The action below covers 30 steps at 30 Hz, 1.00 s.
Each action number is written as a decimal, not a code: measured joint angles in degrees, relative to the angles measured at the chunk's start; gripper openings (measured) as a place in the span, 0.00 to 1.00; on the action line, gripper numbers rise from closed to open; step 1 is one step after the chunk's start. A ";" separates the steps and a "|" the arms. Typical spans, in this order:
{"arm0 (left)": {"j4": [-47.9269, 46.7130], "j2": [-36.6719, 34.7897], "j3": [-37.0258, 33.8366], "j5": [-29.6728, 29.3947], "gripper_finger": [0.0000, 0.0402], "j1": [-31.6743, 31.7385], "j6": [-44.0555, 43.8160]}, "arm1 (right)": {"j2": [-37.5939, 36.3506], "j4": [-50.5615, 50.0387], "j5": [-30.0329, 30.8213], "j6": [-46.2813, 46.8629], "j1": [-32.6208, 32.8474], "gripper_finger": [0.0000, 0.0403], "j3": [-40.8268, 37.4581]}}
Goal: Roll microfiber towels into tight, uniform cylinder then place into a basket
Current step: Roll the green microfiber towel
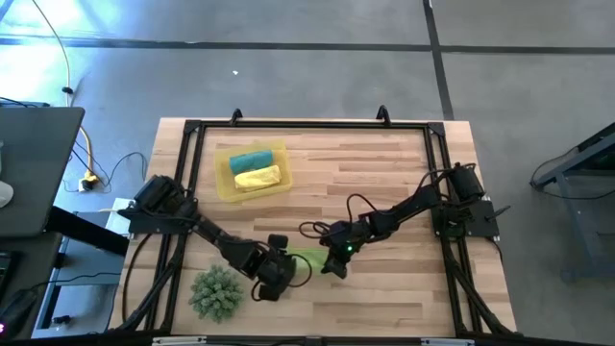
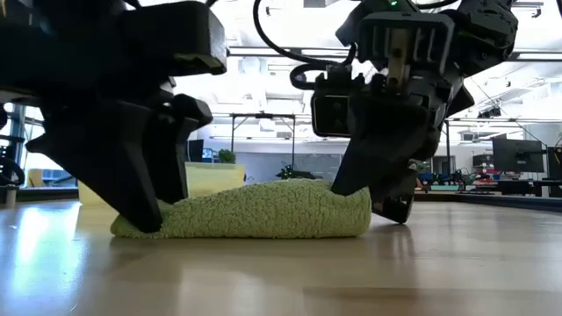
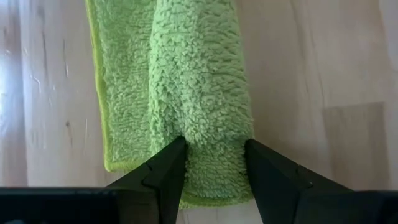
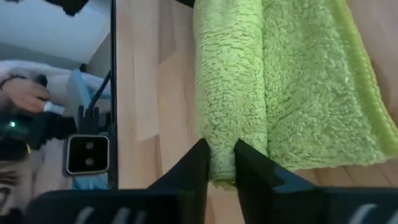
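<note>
The lime green towel [image 1: 307, 259] lies on the table near its front edge, partly rolled. The rolled part [image 3: 199, 87] sits beside a flat, unrolled part [image 3: 121, 93] that rests on the wood. My left gripper [image 3: 214, 165] is shut on the roll's left end. My right gripper [image 4: 219, 163] is shut on its right end. The yellow basket [image 1: 226, 187] stands at the far left and holds a teal roll [image 1: 252, 159] and a yellow roll [image 1: 258, 178]. My left gripper pinches the roll's left end [image 3: 214, 146] between its two fingers, coming slanting down from the table's left and along the roll. The roll rests on the table [image 2: 176, 224]. My right gripper pinches the roll's right end [image 4: 221, 149] between its two fingers, which stand close together. It comes slanting down from the table's right and along the roll. That end lies on the table [image 2: 351, 219].
A spiky green plant-like ball [image 1: 216, 291] sits at the near left, close to my left arm. A dark frame [image 1: 317, 125] runs around the table. Bare wood lies at the centre and right. A person's hand [image 4: 25, 93] shows beyond the table's edge.
</note>
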 joint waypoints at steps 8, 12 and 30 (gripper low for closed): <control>0.02 0.89 0.08 4.96 0.39 1.73 -1.90 | -7.22 -3.70 -3.91 -11.69 -0.30 0.33 -0.55; -0.02 0.89 0.06 5.47 0.39 2.38 -3.90 | -13.35 -7.01 0.27 -24.11 2.18 0.34 -0.24; 0.59 0.86 0.06 9.42 0.39 4.65 -4.73 | -5.56 1.60 48.84 -54.84 17.74 0.31 -0.13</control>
